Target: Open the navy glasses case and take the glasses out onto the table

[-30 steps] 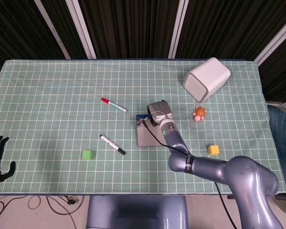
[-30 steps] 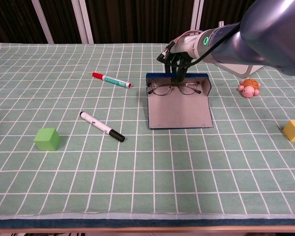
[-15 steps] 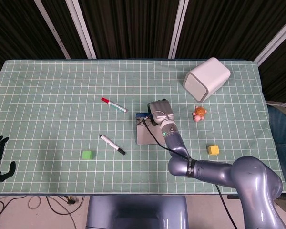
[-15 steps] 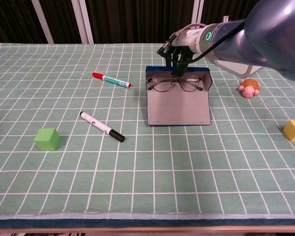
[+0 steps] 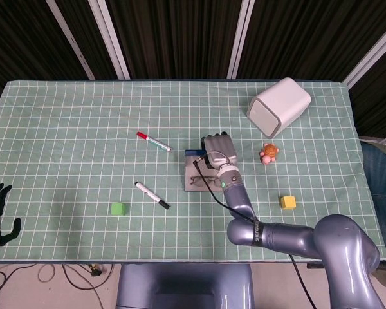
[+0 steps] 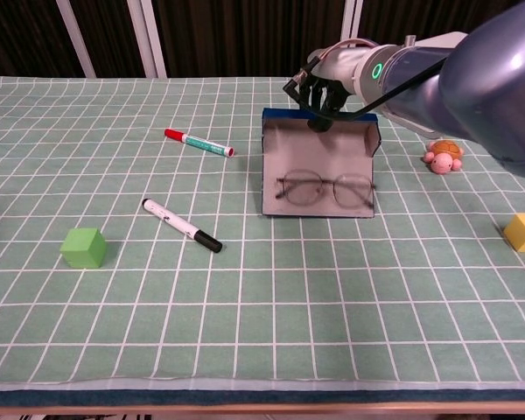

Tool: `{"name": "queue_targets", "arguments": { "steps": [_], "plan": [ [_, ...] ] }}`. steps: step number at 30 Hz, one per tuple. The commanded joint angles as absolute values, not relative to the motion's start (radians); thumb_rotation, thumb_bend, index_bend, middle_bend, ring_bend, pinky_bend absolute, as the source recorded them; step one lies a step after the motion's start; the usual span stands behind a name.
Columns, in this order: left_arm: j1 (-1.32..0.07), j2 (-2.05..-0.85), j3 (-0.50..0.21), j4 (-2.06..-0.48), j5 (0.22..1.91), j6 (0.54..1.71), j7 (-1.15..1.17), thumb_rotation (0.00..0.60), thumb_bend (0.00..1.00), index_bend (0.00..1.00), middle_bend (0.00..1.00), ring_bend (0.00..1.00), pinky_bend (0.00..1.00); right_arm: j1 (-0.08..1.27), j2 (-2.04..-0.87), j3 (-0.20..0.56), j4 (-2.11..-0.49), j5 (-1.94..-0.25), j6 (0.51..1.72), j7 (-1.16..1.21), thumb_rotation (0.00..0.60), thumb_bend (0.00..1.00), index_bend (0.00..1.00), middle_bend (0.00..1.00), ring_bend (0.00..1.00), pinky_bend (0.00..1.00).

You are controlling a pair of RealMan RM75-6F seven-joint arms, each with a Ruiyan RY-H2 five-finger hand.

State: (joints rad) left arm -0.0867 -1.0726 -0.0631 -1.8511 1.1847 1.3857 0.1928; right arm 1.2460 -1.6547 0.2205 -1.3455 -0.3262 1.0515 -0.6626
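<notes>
Checking the chest view, I see the glasses (image 6: 325,189) lying on the open case (image 6: 318,143) flap, near edge, not yet on the worktop (image 6: 245,306). My right robot hand (image 6: 319,94), fingers curled, holds the case's far edge. Risk: a regrasp could pinch the flap or smear lenses.

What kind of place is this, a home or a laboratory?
Most likely a robot test laboratory, not a home. A table with a green gridded cloth stands before dark ribbed wall panels, and unrelated practice items lie spread on it: a small green cube, marker pens, a white box-shaped speaker.
</notes>
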Motion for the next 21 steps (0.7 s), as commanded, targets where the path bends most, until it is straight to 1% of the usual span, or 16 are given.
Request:
{"name": "queue_targets", "arguments": {
  "steps": [1,8,14,17,21],
  "plan": [
    [-0.087,-1.073,-0.063,-1.852,1.185,1.386,0.193,0.6,0.46,0.07,0.0,0.0,0.0,1.236,-1.657,0.226,-1.351,-0.337,1.053,-0.67,0.6,0.52,0.49,0.38,0.33,0.24],
    [-0.086,-1.072,-0.063,-1.852,1.187,1.388,0.192,0.6,0.46,0.07,0.0,0.0,0.0,1.217,-1.66,0.25,-1.336,-0.345,1.029,-0.682,0.6,0.52,0.5,0.38,0.33,0.24],
    [-0.086,-1.072,-0.063,-1.85,1.188,1.387,0.192,0.6,0.46,0.07,0.0,0.0,0.0,1.197,-1.634,0.275,-1.307,-0.364,0.996,-0.669,0.6,0.52,0.5,0.38,0.33,0.24],
    [-0.087,-1.072,-0.063,-1.85,1.188,1.387,0.191,0.6,0.46,0.07,0.0,0.0,0.0,1.187,-1.603,0.287,-1.327,-0.371,0.988,-0.669,0.6,0.52,0.5,0.38,0.33,0.24],
    [-0.086,-1.072,-0.063,-1.851,1.19,1.388,0.189,0.6,0.46,0.07,0.0,0.0,0.0,1.168,-1.511,0.3,-1.401,-0.386,0.977,-0.674,0.6,0.52,0.5,0.38,0.33,0.23]
  ]
}}
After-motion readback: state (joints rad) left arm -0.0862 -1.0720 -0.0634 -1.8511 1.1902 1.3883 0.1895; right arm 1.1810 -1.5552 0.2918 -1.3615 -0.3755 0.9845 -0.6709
